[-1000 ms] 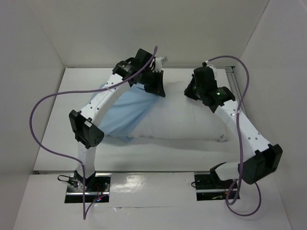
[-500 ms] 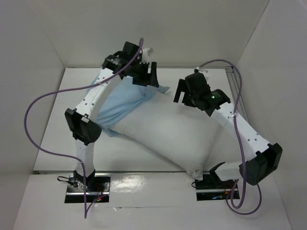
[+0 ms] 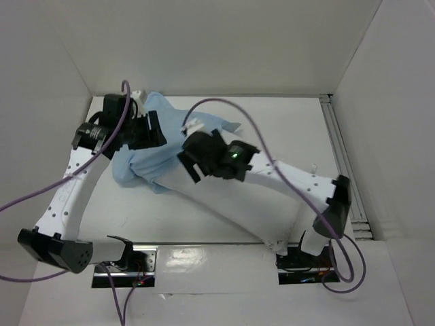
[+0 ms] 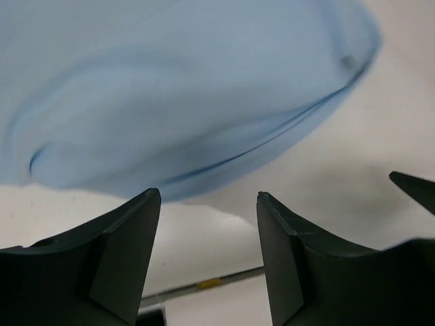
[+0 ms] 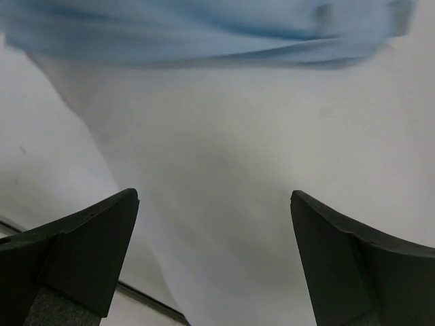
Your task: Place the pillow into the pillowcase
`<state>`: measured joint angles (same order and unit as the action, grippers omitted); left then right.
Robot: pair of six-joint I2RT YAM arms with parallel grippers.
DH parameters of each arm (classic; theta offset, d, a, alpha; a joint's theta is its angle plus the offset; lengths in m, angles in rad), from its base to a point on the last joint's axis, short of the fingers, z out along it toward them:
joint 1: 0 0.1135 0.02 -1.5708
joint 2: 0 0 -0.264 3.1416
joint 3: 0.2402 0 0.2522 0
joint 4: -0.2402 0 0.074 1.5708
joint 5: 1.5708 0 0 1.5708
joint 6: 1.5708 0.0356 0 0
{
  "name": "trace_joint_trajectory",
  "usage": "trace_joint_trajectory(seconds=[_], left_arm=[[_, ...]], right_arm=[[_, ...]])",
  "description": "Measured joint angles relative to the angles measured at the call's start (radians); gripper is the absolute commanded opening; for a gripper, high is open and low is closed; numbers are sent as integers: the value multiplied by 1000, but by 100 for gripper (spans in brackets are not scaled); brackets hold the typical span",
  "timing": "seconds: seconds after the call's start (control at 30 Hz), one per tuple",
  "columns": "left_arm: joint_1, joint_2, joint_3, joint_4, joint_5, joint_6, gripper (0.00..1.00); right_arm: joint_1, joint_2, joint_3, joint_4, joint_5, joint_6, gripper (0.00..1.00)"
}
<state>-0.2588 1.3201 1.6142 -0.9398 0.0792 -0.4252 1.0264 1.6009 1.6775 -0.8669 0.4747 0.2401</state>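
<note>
Both arms have swung left since 0.5 s ago. The left gripper (image 3: 151, 129) is now near the far-left corner, and the right gripper (image 3: 192, 157) has crossed over the middle. The pale blue pillowcase (image 3: 146, 155) has bunched up leftward between them. The white pillow (image 3: 238, 206) lies diagonally on the white table (image 3: 285, 129), its far-left end meeting the blue cloth. Both pincers stand apart, holding nothing: the left faces the pillowcase, the right the pillow. 3 plain white walls (image 3: 224, 47) enclose the table, and a metal rail (image 3: 338, 156) runs along its right edge.
</note>
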Motion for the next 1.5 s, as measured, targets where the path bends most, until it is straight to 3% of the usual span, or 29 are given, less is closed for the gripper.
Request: trace_joint_trajectory(seconds=[0.07,0.17,0.23,0.27,0.3,0.33,0.37,0.53,0.57,0.6,0.63,0.67,0.7,0.87,1.23,1.5], left_arm=[[23,-64,-149,14,-13,-31,71],[57,-150,-336,21,-31,-90,63],[68,-214,-438,27,-50,-140,42],[69,-251,-488,39,-58,-161,32],[69,-291,-536,47,-66,-174,23],[71,-328,-582,52,-70,-188,0],[72,-357,-618,60,-70,-204,0],[74,-438,-792,158,-29,-234,0],[74,-453,-822,177,-21,-239,11],[74,-475,-852,195,-11,-242,67],[73,-499,-875,206,-2,-249,85],[72,-530,-898,219,13,-262,96],[72,-546,-906,225,20,-271,99],[87,-487,-914,332,50,-306,97],[152,-166,-917,659,7,-303,97],[167,-55,-958,918,16,-313,79]], right_arm=[[81,91,0,-7,19,-21,100],[140,200,-9,-2,11,-50,100],[140,231,-25,6,6,-62,88],[129,242,-24,8,2,-67,61],[116,249,-24,11,-2,-74,41],[94,256,-20,13,-11,-78,18],[69,259,-18,14,-27,-80,0],[-73,246,-23,90,-200,-50,0],[-105,227,-43,125,-251,-42,0],[-137,208,-58,154,-297,-32,0],[-169,191,-67,174,-343,-24,0],[-204,176,-69,188,-389,-13,0],[-233,165,-69,203,-425,-5,0],[-330,137,-67,248,-548,9,0],[-369,137,-66,251,-669,13,0],[-426,139,-34,247,-736,20,0]])
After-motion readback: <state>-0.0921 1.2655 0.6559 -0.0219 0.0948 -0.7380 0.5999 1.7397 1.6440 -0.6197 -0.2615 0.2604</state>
